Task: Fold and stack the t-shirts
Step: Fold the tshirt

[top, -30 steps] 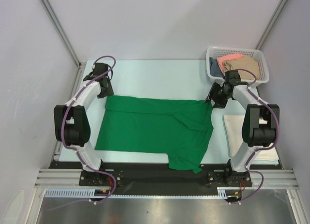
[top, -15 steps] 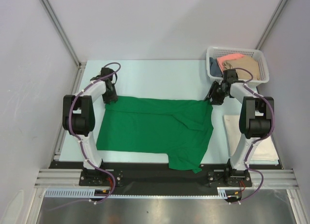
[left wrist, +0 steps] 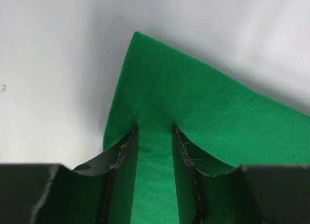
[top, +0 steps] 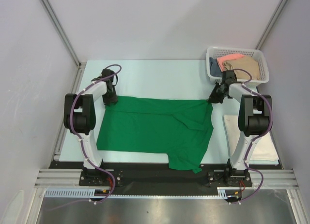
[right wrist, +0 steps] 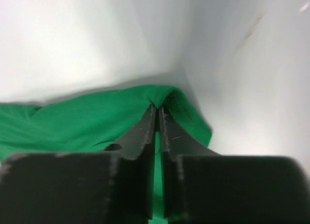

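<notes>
Green t-shirt [top: 155, 129] is light, limp cloth, so grab the far corners: right gripper [right wrist: 158, 108] clamped on one, left gripper [left wrist: 154, 132] jaws apart astride the other.

matt green cloth t-shirt [top: 145, 129]

There were 5 t-shirts: 1 green t-shirt [top: 155, 129], 1 cream-white t-shirt [top: 232, 130], 1 salmon-pink t-shirt [top: 230, 59], 1 tan t-shirt [top: 247, 65] and 1 dark blue t-shirt [top: 213, 67]. There was 1 white mesh basket [top: 213, 52] and 1 table [top: 160, 74]. There were 2 robot arms: 1 left arm [top: 80, 120] and 1 right arm [top: 254, 120].
</notes>
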